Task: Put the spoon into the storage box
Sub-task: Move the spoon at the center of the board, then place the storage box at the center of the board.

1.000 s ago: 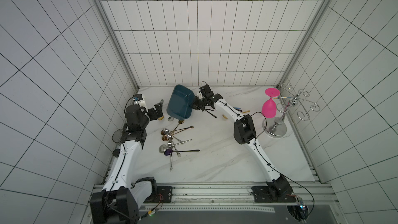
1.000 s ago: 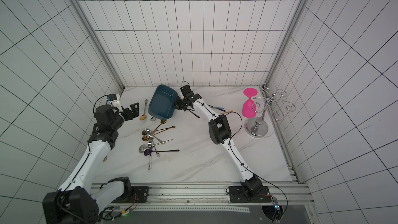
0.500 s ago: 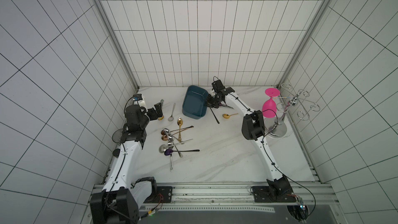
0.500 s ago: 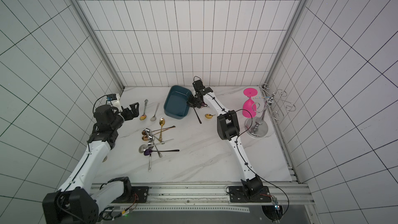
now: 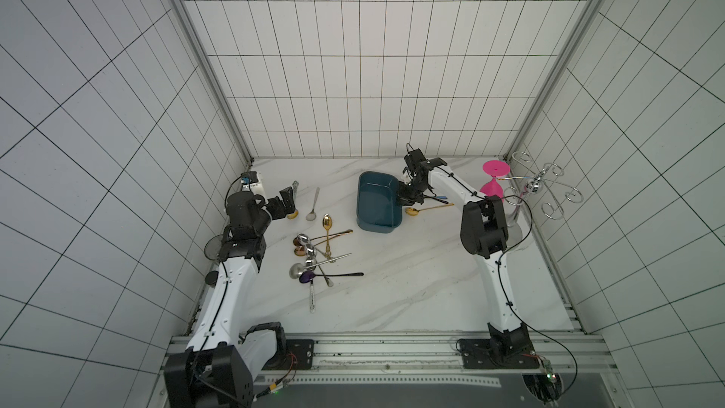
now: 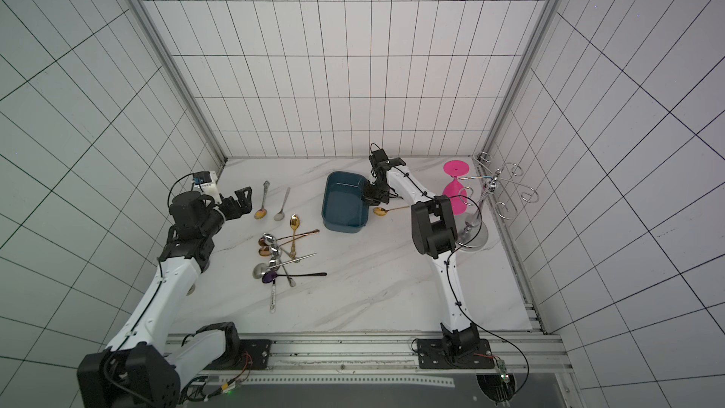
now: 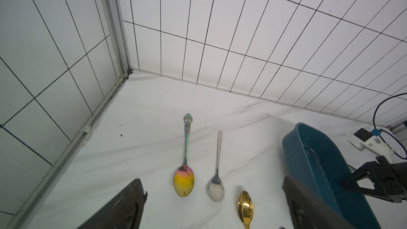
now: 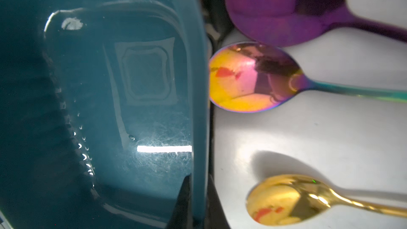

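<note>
in both top views: two arms, one teal storage box [image 5: 377, 206] lying flat on the bench [image 5: 412, 288] towards the back wall, one pink goblet [image 5: 490, 190] and one wire rack [image 5: 539, 186]. the right pincer [image 5: 408, 200] sits at the box's right rim, nipped narrow on it. one gold spoon [image 5: 425, 209] lies just right of the box. the left pincer [image 5: 284, 202] hangs wide, holding nothing, well apart from the box. near it lie one ornate spoon [image 6: 260, 213], one silver spoon [image 5: 311, 215] and the other gold spoon [image 5: 327, 224]. nearer the front is a tangle of spoons [image 5: 314, 261], too crossed to count.

left wrist view: those three spoons lie side by side between the wide-set fingers [image 7: 123, 205], and the box [image 7: 319, 161] stands beyond one finger.

right wrist view: three spoon bowls lie outside the box, a purple spoon [image 8: 286, 7], a rainbow spoon [image 8: 253, 78] and the gold spoon [image 8: 286, 199]. the box wall [image 8: 198, 106] is pinched between the two fingers [image 8: 182, 203].
</note>
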